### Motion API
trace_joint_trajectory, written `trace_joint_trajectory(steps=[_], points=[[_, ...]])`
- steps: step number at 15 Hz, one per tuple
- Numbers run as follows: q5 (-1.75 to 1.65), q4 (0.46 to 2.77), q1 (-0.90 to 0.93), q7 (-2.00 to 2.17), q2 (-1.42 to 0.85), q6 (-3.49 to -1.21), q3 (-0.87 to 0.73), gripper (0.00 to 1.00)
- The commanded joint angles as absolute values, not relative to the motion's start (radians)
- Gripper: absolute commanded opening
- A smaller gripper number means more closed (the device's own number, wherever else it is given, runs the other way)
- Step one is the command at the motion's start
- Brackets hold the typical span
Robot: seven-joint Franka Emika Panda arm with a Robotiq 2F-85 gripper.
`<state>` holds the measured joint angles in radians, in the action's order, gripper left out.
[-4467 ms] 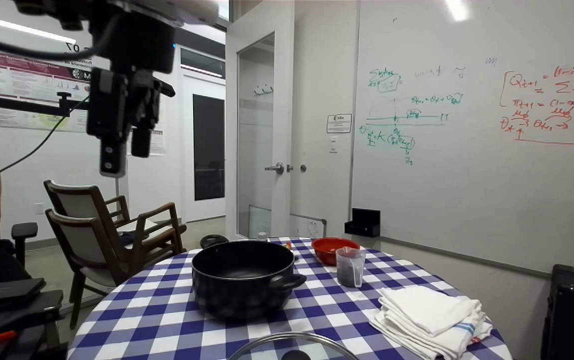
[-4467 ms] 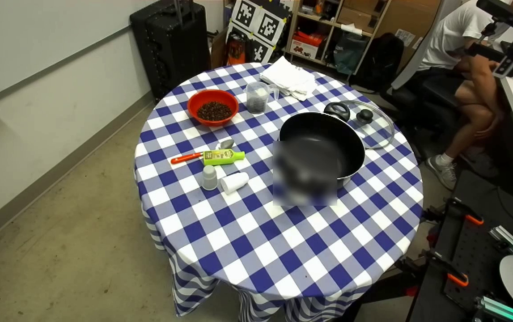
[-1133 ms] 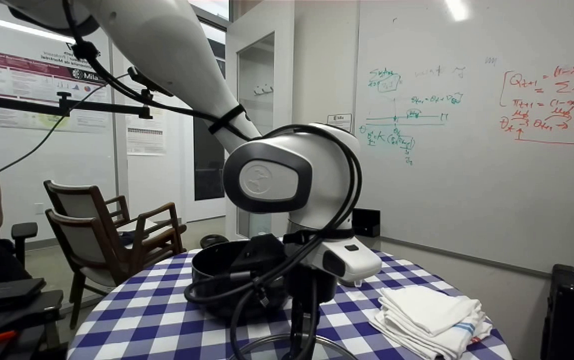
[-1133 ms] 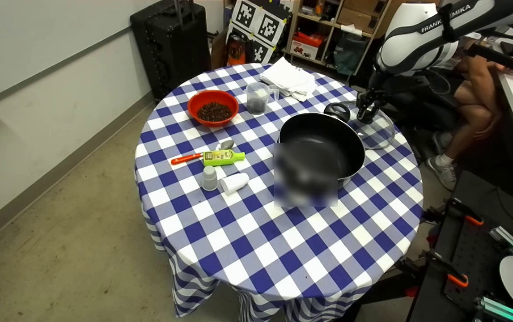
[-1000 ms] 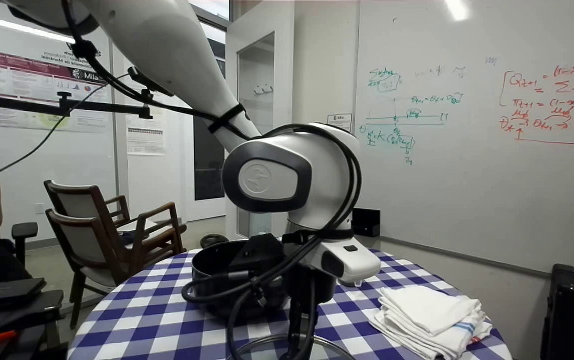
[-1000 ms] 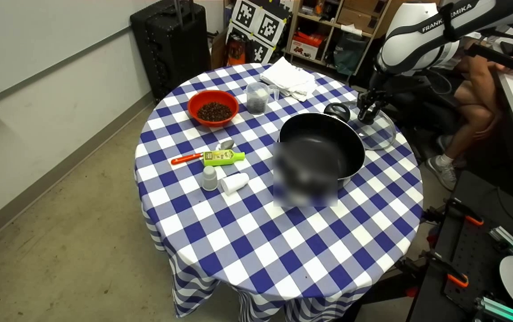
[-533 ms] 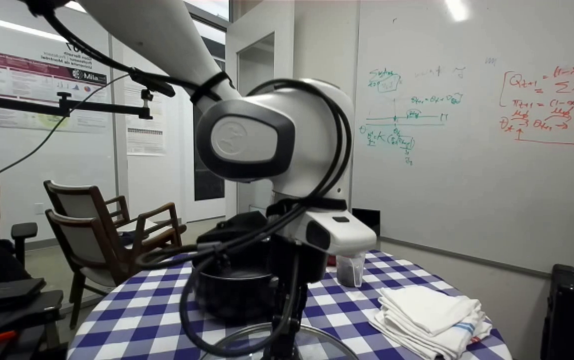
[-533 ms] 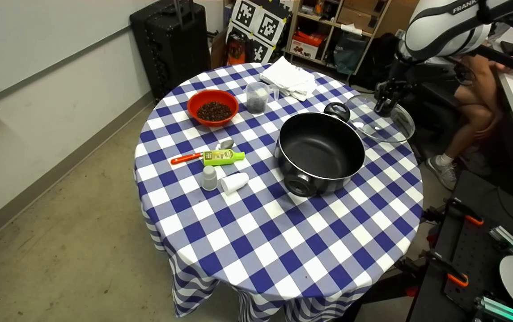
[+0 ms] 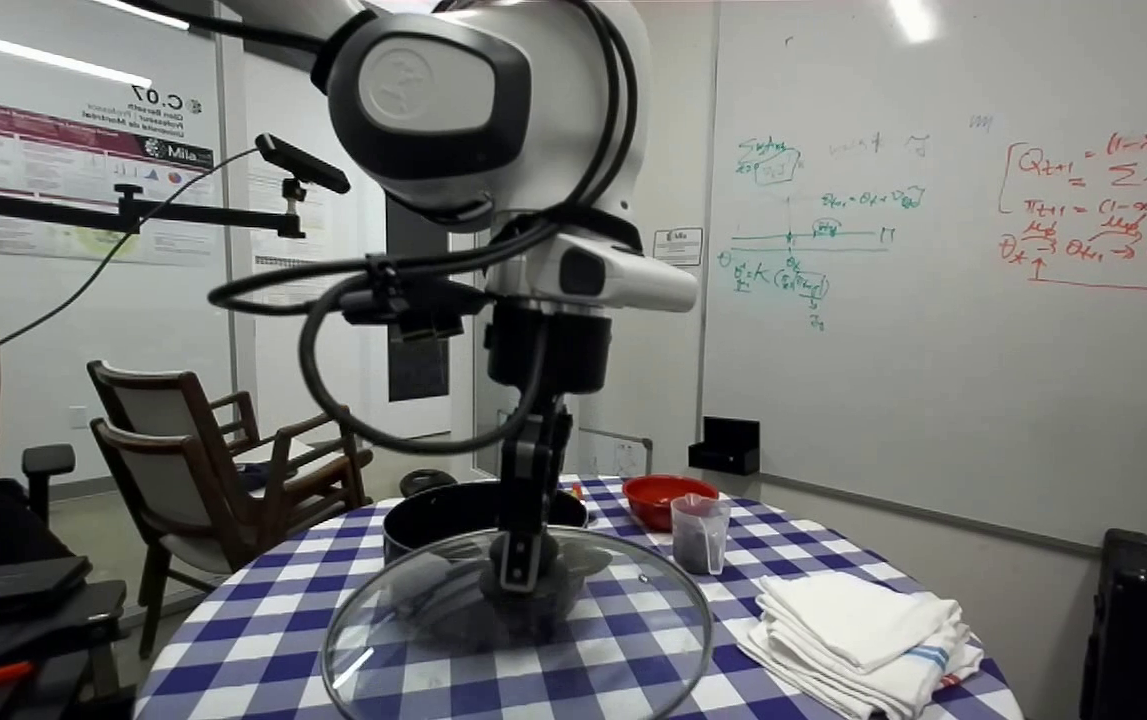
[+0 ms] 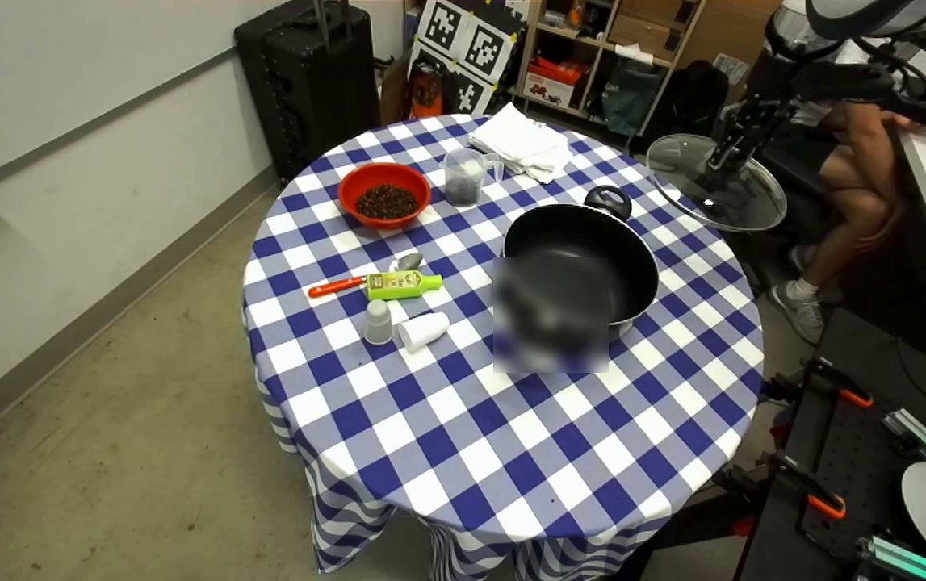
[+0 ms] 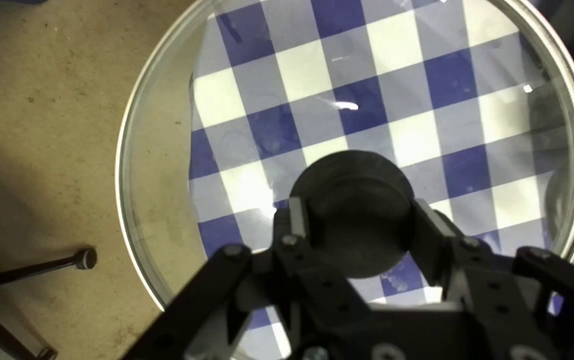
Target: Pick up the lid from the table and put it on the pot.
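Observation:
The clear glass lid (image 9: 633,630) hangs in the air above the edge of the table (image 10: 463,436), looking somewhat tilted in both exterior views. My gripper (image 11: 359,220) is closed on the sides of its round black knob (image 11: 354,175), one finger on each side. In an exterior view the gripper (image 10: 718,168) and lid (image 10: 753,206) are beyond the pot (image 10: 584,234), apart from it. The black pot stands uncovered on the checked cloth, its inside bare where visible. A blurred patch hides its near side there; the lid partly overlaps the pot (image 9: 438,515) in an exterior view.
A red bowl (image 10: 386,173) of dark bits, a clear measuring cup (image 10: 463,181) and folded white towels (image 10: 521,141) stand along the far side. A green bottle (image 10: 402,284), red-handled utensil (image 10: 337,286) and a white cup (image 10: 424,329) lie nearer. A person sits beyond the table.
My gripper came down to the knob from high above, closed on it, and has lifted the lid off the table. Over the last half second both rose further.

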<state>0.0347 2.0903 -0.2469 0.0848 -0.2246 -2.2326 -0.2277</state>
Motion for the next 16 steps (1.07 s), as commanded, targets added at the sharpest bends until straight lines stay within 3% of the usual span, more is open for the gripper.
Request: trace_joint_trajectory(steps=[1,16], points=[[0.004,2.178,-0.194,0.094,-0.068,-2.177,-0.198,0.25],[0.05,2.159,0.019,0.105,-0.06,-2.134,0.024,0.25]])
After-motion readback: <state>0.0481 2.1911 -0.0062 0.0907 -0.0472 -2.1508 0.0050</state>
